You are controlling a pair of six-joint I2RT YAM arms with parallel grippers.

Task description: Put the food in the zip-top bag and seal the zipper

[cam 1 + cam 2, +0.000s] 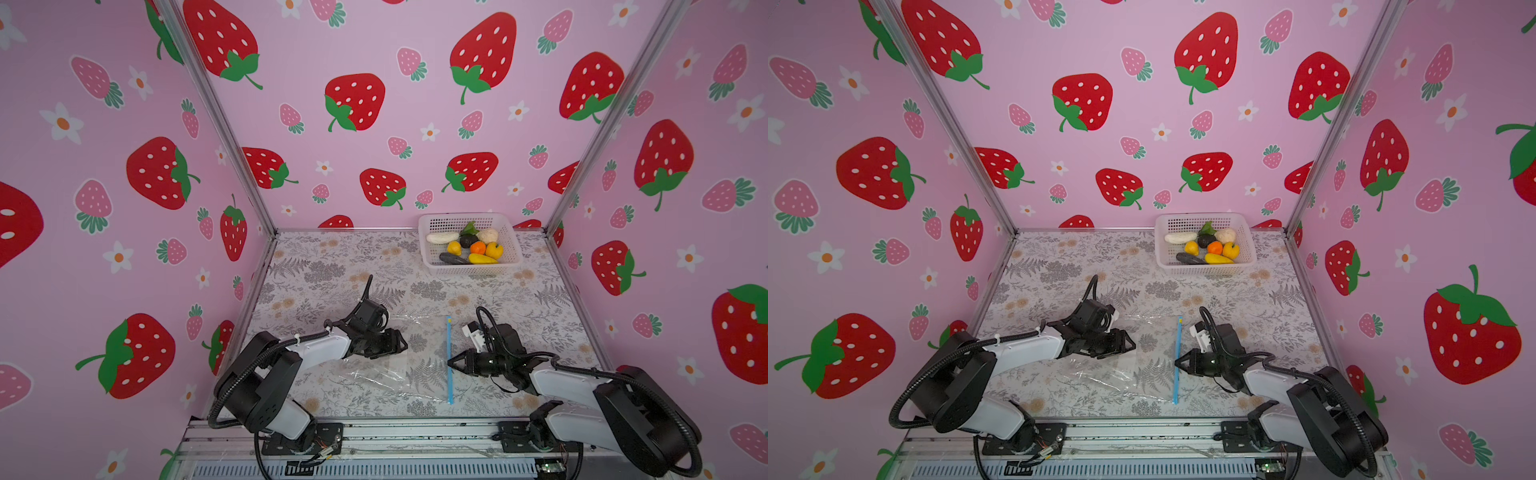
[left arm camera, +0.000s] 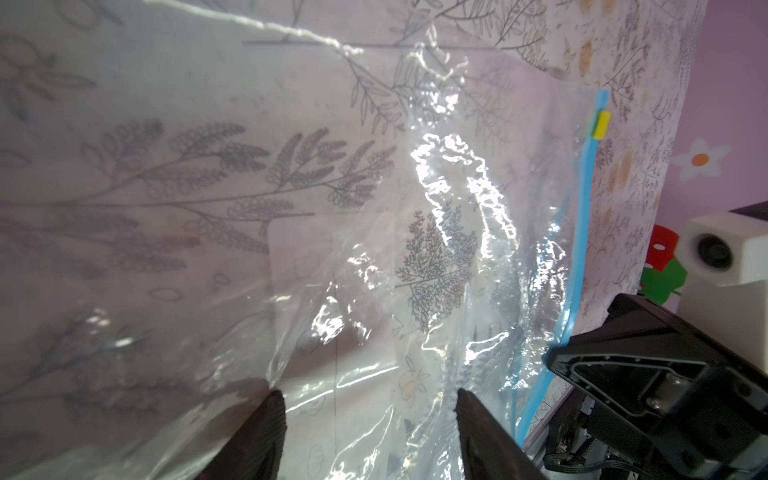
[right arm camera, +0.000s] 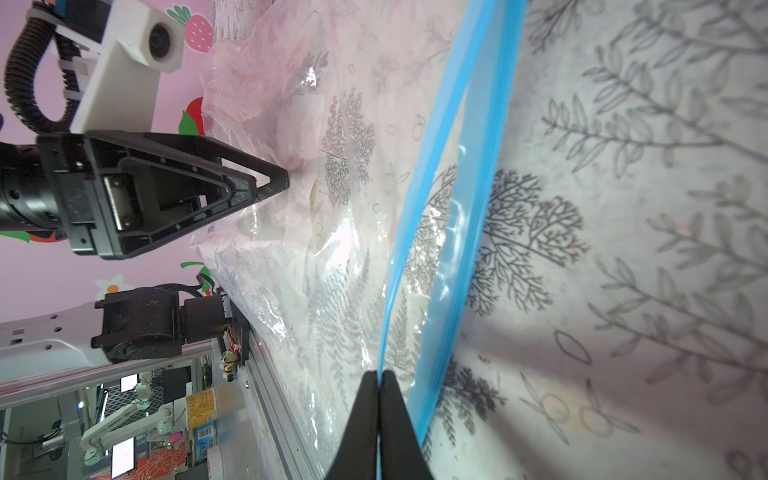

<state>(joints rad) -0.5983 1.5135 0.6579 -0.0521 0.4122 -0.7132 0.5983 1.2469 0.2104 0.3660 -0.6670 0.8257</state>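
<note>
The clear zip-top bag [image 1: 374, 374] [image 1: 1100, 374] lies flat mid-table. Its light-blue zipper [image 1: 449, 345] [image 1: 1178, 340] runs front to back along the right edge, with the yellow slider [image 2: 601, 124] at the far end. In the right wrist view the zipper [image 3: 490, 50] has parted into two lips. My right gripper [image 3: 379, 374] [image 1: 451, 362] is shut on one lip. My left gripper [image 2: 370, 399] [image 1: 403, 343] stands open over the bag's crinkled middle, with only plastic between its fingers. The food [image 1: 478, 248] [image 1: 1214, 248] is piled in the basket, far from both grippers.
The white perforated basket [image 1: 469, 272] [image 1: 1204, 272] stands at the back right by the wall. Strawberry-print walls close in the left, right and back. A metal rail [image 1: 374, 432] runs along the table's front edge, where both arm bases are mounted.
</note>
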